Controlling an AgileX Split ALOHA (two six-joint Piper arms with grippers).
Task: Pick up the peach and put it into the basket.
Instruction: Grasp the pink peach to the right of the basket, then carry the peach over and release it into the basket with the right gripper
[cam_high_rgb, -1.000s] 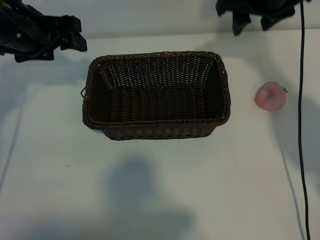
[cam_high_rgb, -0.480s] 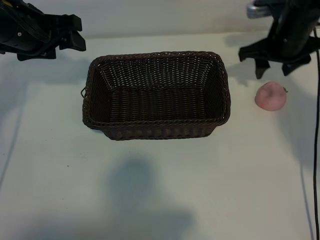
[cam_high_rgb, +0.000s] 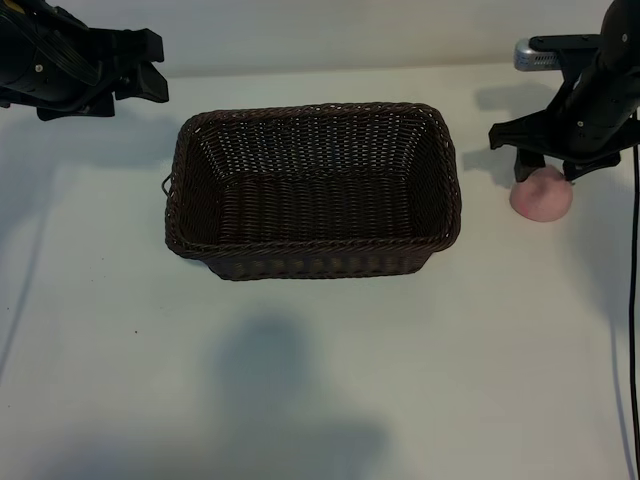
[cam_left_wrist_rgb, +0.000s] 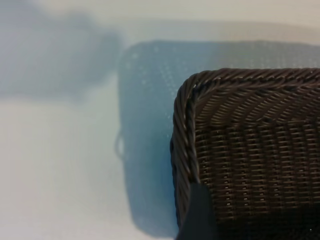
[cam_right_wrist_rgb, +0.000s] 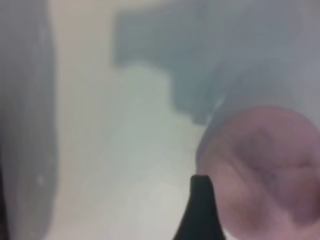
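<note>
Peach (cam_high_rgb: 541, 196) is sitting on the white table (cam_high_rgb: 320, 380) near its right edge, well apart from the basket (cam_high_rgb: 312, 190), which is standing empty toward the table's far middle. In the exterior view the right gripper (cam_high_rgb: 548, 168) is hanging directly over the peach, its two dark fingers (cam_high_rgb: 527, 164) spread wide and straddling the fruit's top; whether they are touching it is hard to tell, and nothing is lifted. The left gripper (cam_high_rgb: 150, 70) is idling at the far left corner, clear of the basket, and its fingers are standing apart with nothing between them.

In the left wrist view a braided corner of the basket (cam_left_wrist_rgb: 240, 150) is filling the lower right of the frame, with one dark fingertip (cam_left_wrist_rgb: 197, 215) showing at the edge.

In the right wrist view, which is blurry, the peach (cam_right_wrist_rgb: 260, 165) is looming large and pink just beside a dark fingertip (cam_right_wrist_rgb: 200, 210), seemingly not yet gripped.
</note>
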